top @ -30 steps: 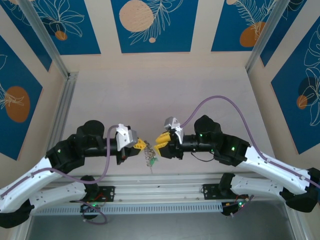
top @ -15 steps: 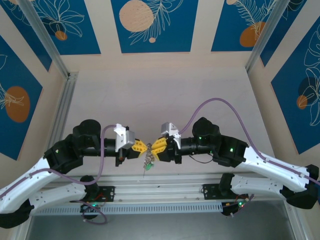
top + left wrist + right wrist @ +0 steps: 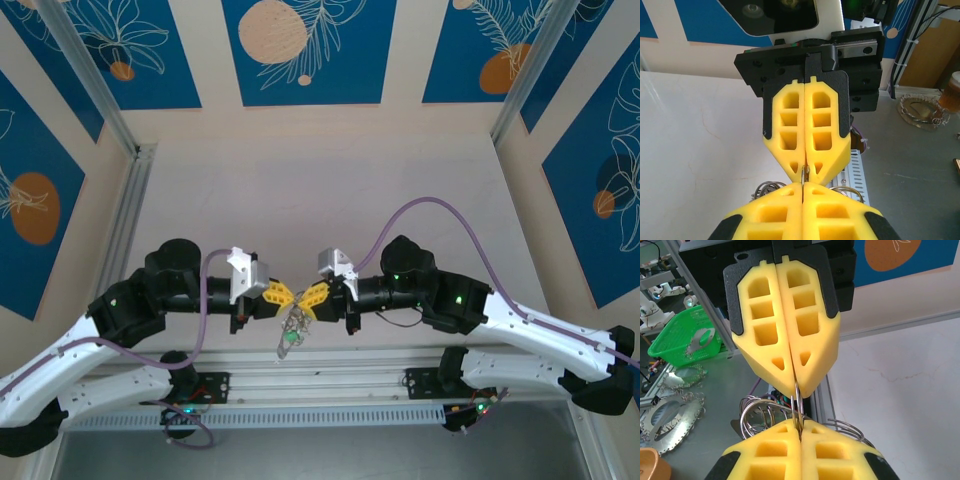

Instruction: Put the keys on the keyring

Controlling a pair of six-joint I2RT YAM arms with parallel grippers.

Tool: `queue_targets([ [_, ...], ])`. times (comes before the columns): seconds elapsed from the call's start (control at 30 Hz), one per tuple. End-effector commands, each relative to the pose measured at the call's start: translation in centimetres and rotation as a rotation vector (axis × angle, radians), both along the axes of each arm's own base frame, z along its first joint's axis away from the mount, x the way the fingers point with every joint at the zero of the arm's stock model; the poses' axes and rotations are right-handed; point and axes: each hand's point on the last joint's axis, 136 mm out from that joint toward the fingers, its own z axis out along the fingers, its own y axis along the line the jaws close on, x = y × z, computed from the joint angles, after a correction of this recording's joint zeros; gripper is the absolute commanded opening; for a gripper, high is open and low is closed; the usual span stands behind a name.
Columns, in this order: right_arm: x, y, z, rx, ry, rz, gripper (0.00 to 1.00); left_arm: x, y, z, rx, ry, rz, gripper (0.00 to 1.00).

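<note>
Both left pincer point(image 3: 284, 296) and right pincer point(image 3: 314, 296) clamped shut on keyring point(image 3: 298, 316); keys point(image 3: 289, 341) dangle.

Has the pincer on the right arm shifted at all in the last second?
Yes. The right pincer slid left toward the left pincer and slightly nearer the metal rail at the near edge.

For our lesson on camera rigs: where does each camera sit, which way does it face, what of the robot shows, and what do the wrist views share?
Top external: above, behind the bases, looking down on the table; both arms, left end effector facing right end effector.
Left wrist: rides that wrist, faces the right arm; own yellow fingers at bottom.
Right wrist: rides that wrist, faces the left arm; own fingers at bottom.
Shared: both end effectors tip to tip, shut on the keyring wire.
</note>
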Motion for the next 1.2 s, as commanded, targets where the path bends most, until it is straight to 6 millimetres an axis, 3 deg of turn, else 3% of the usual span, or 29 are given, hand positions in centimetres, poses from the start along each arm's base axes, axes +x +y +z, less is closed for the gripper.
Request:
queue_targets([
  [0.0, -0.8, 0.1, 1.7, 0.056, -0.034, 0.036, 0.0, -0.5, -0.3, 2.3, -0.071, -0.03, -0.032, 0.0],
  [0.27, -1.1, -0.6, 2.0, 0.075, -0.051, 0.035, 0.0, 0.4, -0.2, 1.0, -0.014, -0.025, 0.015, 0.0],
  [0.33, -1.0, -0.6, 1.8, 0.062, -0.047, 0.03, 0.0, 0.6, 0.0, 0.9, 0.002, -0.032, 0.029, 0.09],
  [0.47, -0.7, -0.8, 0.9, 0.007, -0.032, 0.006, 0.0, 0.9, 0.9, 0.7, 0.046, -0.058, 0.066, 0.38],
  [0.57, -0.3, -1.1, 0.2, -0.04, -0.021, -0.019, 0.0, 1.1, 1.7, 0.7, 0.085, -0.076, 0.088, 0.45],
  [0.8, -0.1, -1.4, -0.6, -0.121, -0.006, -0.033, 0.0, 0.8, 2.0, 0.2, 0.177, -0.069, 0.064, 0.44],
  [1.17, -0.4, -0.4, -0.7, -0.171, -0.016, 0.011, 0.0, 0.5, 0.2, -1.1, 0.22, -0.017, -0.005, 0.41],
])
